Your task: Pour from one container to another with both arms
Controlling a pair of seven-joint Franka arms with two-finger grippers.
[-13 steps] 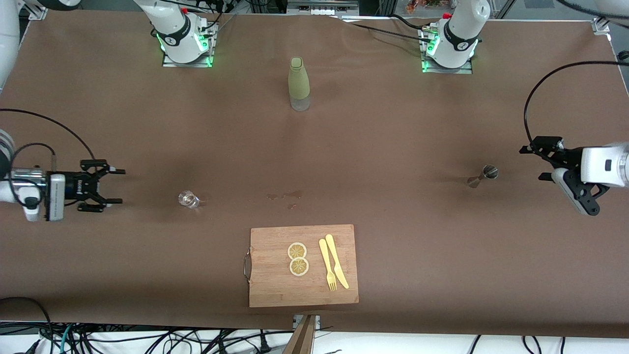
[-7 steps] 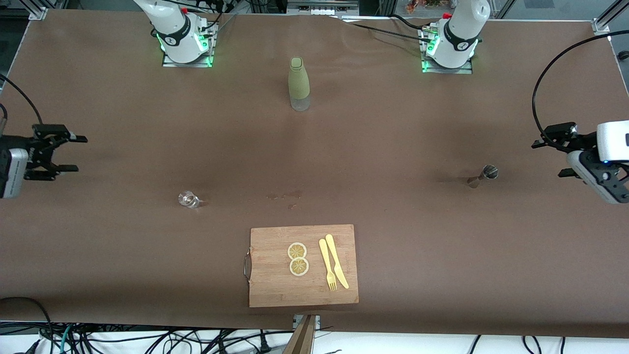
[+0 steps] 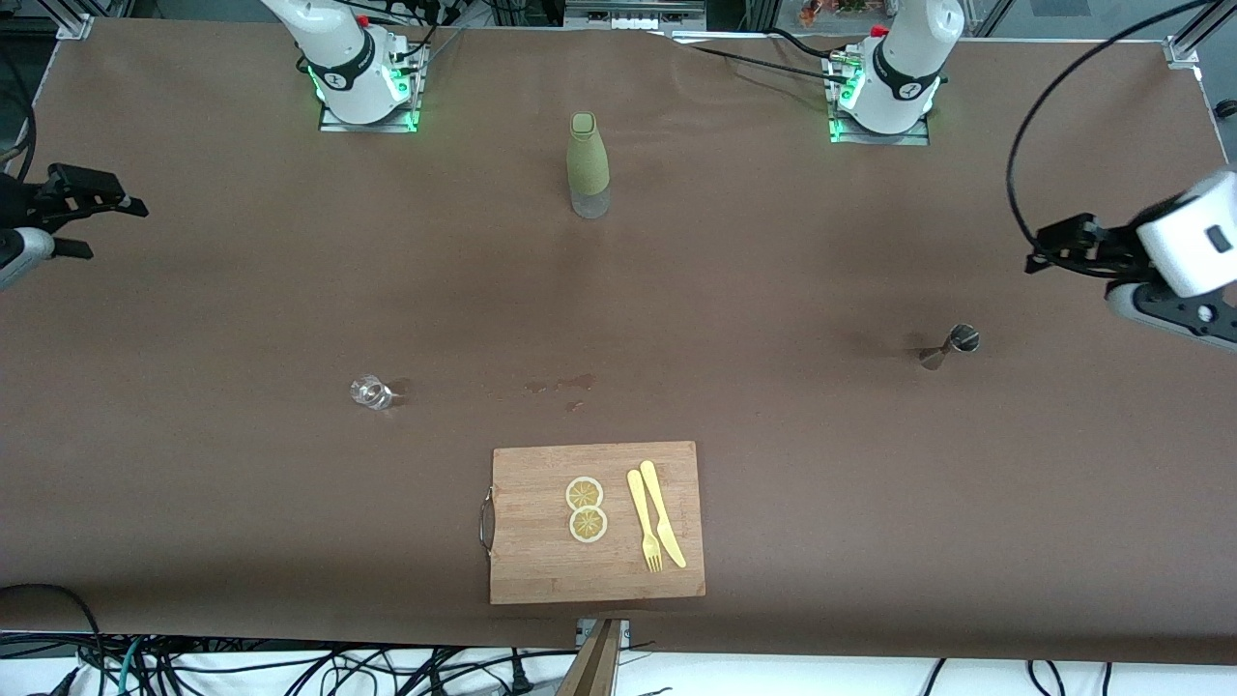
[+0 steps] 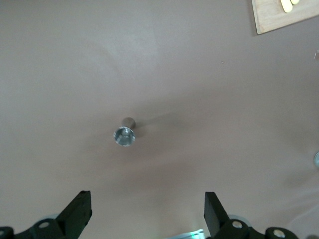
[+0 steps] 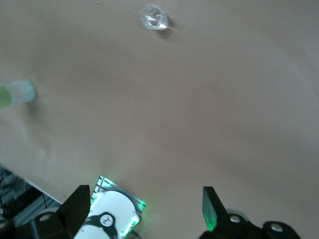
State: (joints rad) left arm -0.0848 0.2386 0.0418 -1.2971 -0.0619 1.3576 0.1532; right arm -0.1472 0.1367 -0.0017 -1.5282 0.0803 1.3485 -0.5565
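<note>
The tiny clear glass cup stands upright on the brown table toward the right arm's end. The steel hourglass measuring cup stands toward the left arm's end. My right gripper hangs open and empty over the table's edge at its end, well away from the glass cup. My left gripper is open and empty too, up in the air beside the measuring cup and apart from it.
An olive-green bottle stands between the two arm bases. A wooden cutting board nearest the front camera carries two lemon slices and a yellow fork and knife. Small dark wet spots mark the table's middle.
Both grippers have drawn back from the cups toward their ends of the table and toward the bases' side. Both cups stand where they were.
</note>
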